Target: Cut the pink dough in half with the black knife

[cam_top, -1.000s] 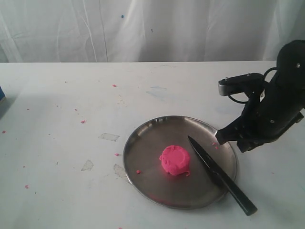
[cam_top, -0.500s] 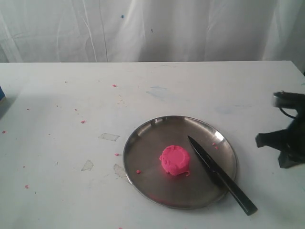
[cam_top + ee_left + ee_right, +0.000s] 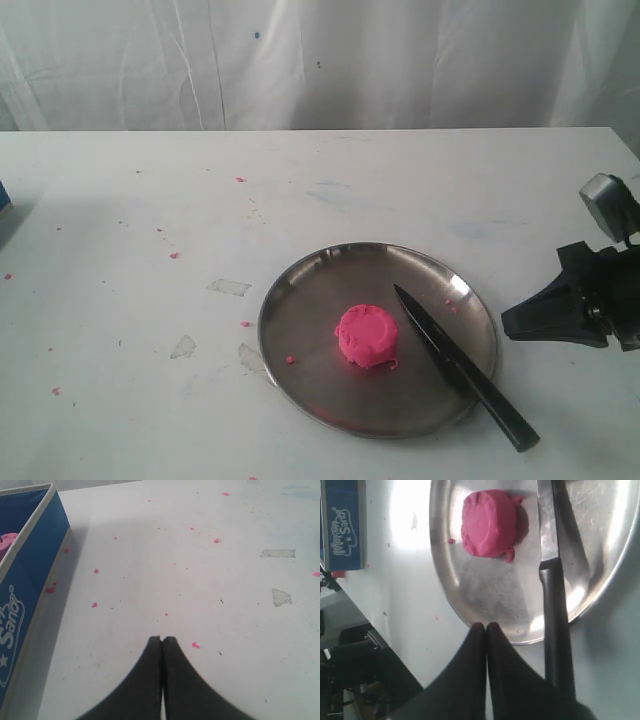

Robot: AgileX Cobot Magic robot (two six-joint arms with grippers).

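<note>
Dough (image 3: pixel 367 336), bright pink round puck

The fingers (image 3: pixel 470 675) press together over the plate (image 3: pixel 485 597) rim; pink dough (image 3: pixel 489 524) whole, black knife (image 3: pixel 554 605) beside it (handle overhanging)

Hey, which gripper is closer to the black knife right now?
Right. The right gripper sits shut just off the steel plate, close to the handle of the black knife. The left gripper is by a blue box, with no knife in its view.
</note>
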